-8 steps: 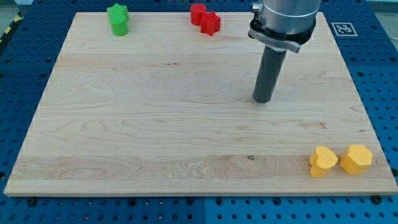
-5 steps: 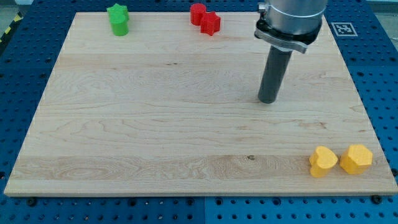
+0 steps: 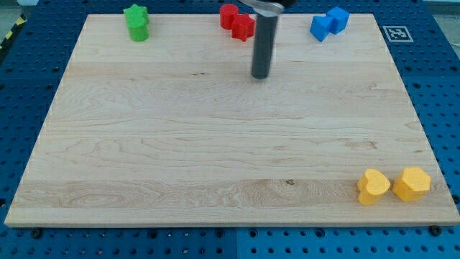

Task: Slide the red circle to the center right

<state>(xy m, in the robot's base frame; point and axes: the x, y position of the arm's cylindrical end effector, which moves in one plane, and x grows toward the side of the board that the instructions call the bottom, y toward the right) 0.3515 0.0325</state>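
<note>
The red circle sits at the view's top edge of the wooden board, touching a red star-shaped block just to its right. My tip rests on the board below and to the right of the two red blocks, a short way from the red star. The rod rises from it to the view's top and passes just right of the star.
Two blue blocks lie together at the top right. Two green blocks stand at the top left. Two yellow blocks lie side by side at the bottom right corner.
My tip has moved up and to the left, from the board's right-middle toward the red blocks. The blue blocks, hidden before by the arm, now show. No block has moved.
</note>
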